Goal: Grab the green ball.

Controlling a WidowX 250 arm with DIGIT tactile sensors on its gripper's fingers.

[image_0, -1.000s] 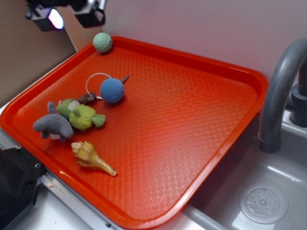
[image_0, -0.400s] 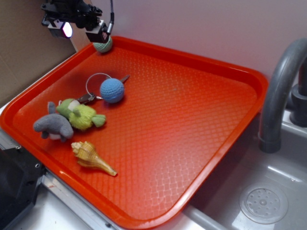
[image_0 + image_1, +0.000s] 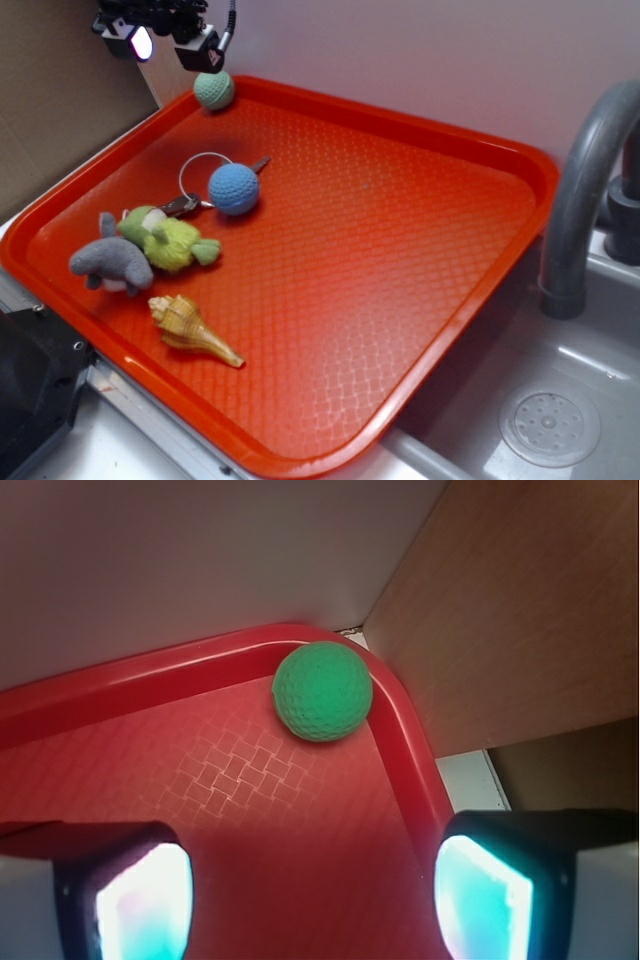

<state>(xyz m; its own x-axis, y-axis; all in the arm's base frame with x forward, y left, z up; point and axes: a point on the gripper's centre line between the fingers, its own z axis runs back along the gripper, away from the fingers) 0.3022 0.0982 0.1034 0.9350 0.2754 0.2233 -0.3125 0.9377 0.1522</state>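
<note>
Because the green ball (image 3: 322, 692) is lodged in the rounded corner of the red tray (image 3: 120, 695), the gripper (image 3: 310, 900) is held above it with its fingers (image 3: 500, 890) spread and empty; the ball is seen ahead of and between them, untouched.

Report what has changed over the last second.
The gripper came down over the green ball in the tray's far corner, then lifted slightly; it hovers open, nothing grasped. The ball, blue ball, plush toys and shell stayed put.
</note>
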